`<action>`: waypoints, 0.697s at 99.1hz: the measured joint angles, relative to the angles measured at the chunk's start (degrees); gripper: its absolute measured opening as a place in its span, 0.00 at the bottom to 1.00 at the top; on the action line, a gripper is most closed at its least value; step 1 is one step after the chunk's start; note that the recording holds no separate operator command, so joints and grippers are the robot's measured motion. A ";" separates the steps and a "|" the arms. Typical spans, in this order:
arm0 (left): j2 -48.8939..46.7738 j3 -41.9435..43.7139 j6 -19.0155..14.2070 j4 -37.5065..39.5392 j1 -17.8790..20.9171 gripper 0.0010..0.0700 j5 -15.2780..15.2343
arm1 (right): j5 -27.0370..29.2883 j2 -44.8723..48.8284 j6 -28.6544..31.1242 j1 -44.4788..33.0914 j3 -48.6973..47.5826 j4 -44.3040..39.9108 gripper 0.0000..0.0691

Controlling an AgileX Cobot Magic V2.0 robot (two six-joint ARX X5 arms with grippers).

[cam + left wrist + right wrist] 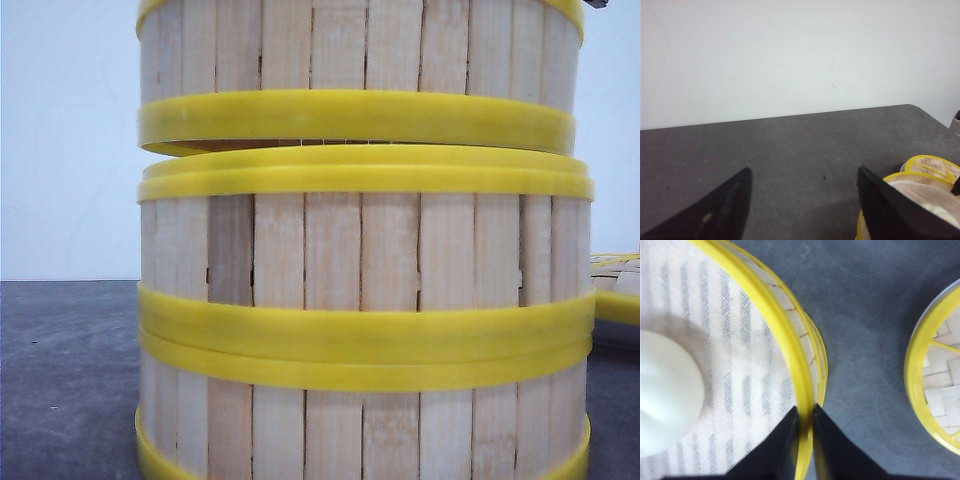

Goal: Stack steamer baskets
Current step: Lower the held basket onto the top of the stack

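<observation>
Filling the front view is a stack of steamer baskets with pale slat walls and yellow rims. The top basket (360, 50) sits slightly tilted over the middle basket (360, 250), with a thin gap on the left. A bottom basket (360, 430) lies under them. In the right wrist view my right gripper (806, 410) is shut on the yellow rim of the top basket (775, 315), one finger inside and one outside. My left gripper (802, 172) hangs open over bare table, with the stack (912, 184) just beside one of its fingers.
The held basket has a white striped cloth liner and a white bun (665, 390) in it. A flat woven bamboo lid (940, 385) with a yellow rim lies on the dark grey table (865, 315) to the right of the stack, also at the lid (618, 285).
</observation>
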 joint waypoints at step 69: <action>0.00 0.00 0.00 0.31 0.00 0.56 -0.02 | 0.02 -3.19 0.02 -0.02 -3.76 -0.02 0.03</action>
